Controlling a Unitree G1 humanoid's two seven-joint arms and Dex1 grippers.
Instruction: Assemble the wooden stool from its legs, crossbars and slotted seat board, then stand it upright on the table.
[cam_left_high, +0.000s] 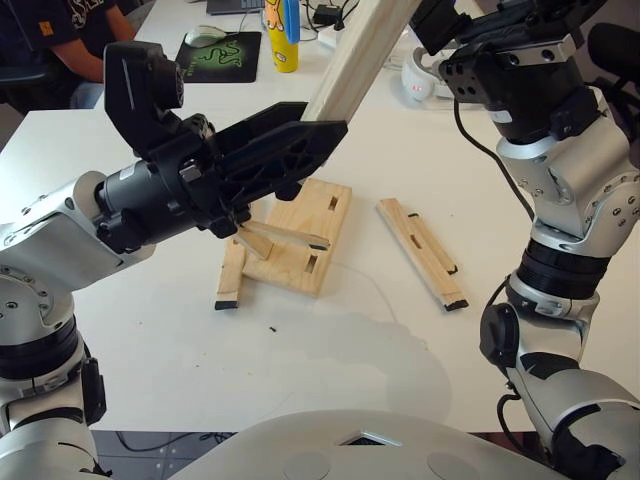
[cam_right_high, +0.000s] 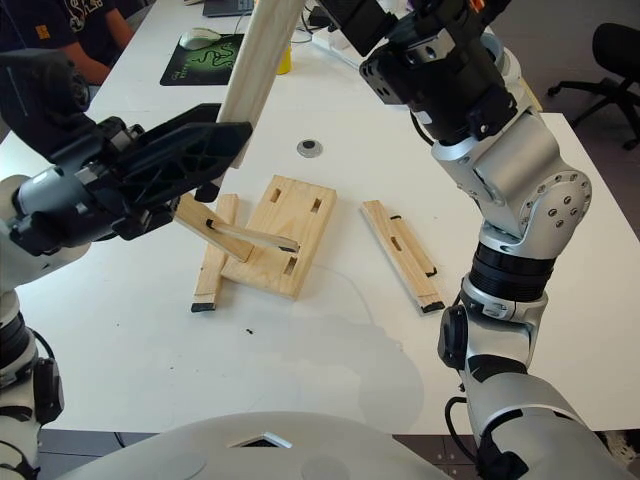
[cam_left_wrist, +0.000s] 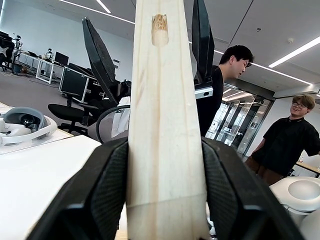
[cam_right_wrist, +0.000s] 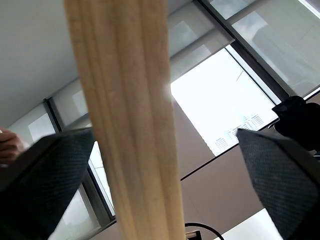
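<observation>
Gripping the wooden leg (cam_left_high: 365, 45), probably stiff, light and smooth, near its lower end, the left tool (cam_left_high: 325, 120) clamps it while the right tool (cam_right_wrist: 167, 165) straddles it unclosed.

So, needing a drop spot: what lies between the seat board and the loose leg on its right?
Between seat board and leg, just bare table; both eye views show it.

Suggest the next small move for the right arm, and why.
Probably close the right gripper on the leg. Its fingers stand spread on either side of the wood without touching it, while the left gripper is clamped lower down, holding the leg raised above the seat board. A second grip would likely steady it for fitting.
</observation>
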